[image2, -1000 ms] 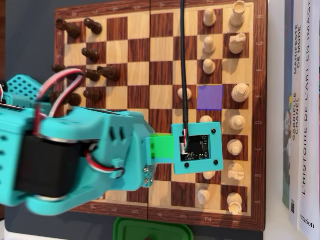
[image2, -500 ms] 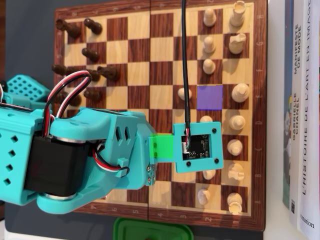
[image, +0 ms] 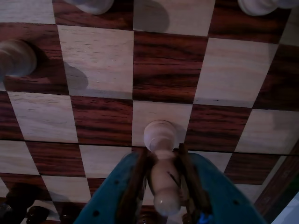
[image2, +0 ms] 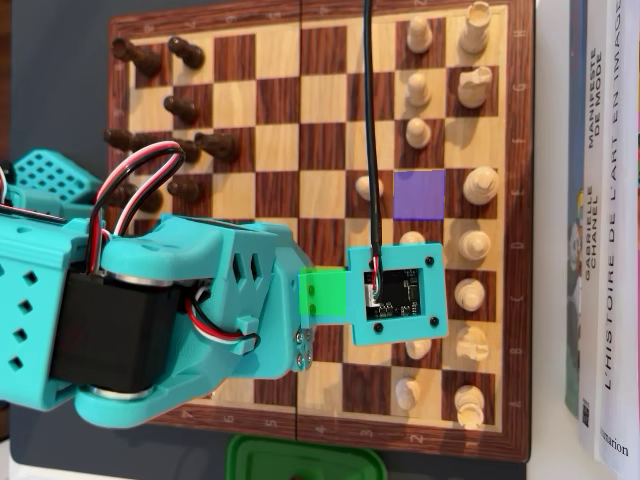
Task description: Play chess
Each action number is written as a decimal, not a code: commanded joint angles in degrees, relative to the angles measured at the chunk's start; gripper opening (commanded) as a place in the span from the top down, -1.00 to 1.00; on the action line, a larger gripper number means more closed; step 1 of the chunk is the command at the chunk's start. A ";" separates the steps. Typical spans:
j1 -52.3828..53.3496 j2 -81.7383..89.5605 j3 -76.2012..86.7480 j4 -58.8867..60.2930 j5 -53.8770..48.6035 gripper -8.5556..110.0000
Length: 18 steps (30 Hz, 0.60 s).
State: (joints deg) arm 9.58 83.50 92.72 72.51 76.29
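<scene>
Gripper (image: pixel 163 186): in the wrist view the two teal jaws are closed nearly together against the stem of a white bishop (image: pixel 161 161), one jaw on each side, with the bishop's round base showing beyond the fingertips. The bishop is clamped between them; whether its base rests on the board or is raised off it cannot be told. Location of the bishop: over a light square of the chessboard (image2: pixel 330 100), near the frame's bottom edge in the wrist view. In the overhead view the gripper itself is hidden beneath the wrist camera module (image2: pixel 395 295), which sits over the lower right part of the board, among the white pieces (image2: pixel 470 245). Arm (image2: pixel 170 310): teal body, entering from the left edge of the overhead view and reaching rightward across the board's lower half, with a black motor visible at the left and red, white and black wires looped above it. A black cable (image2: pixel 367 120) runs from the top edge down to the camera module. The dark pieces (image2: pixel 185 105) stand along the board's left side. A purple square (image2: pixel 419 194) lies just above the camera module, and a green square (image2: pixel 322 295) adjoins the module's left edge.
</scene>
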 commanded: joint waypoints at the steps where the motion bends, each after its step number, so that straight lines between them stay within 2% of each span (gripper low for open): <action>1: -0.26 0.44 -2.20 -0.35 -0.26 0.67; 18: -0.09 0.44 -2.20 1.76 -0.18 0.67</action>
State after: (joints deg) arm 9.58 83.50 92.72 73.74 76.29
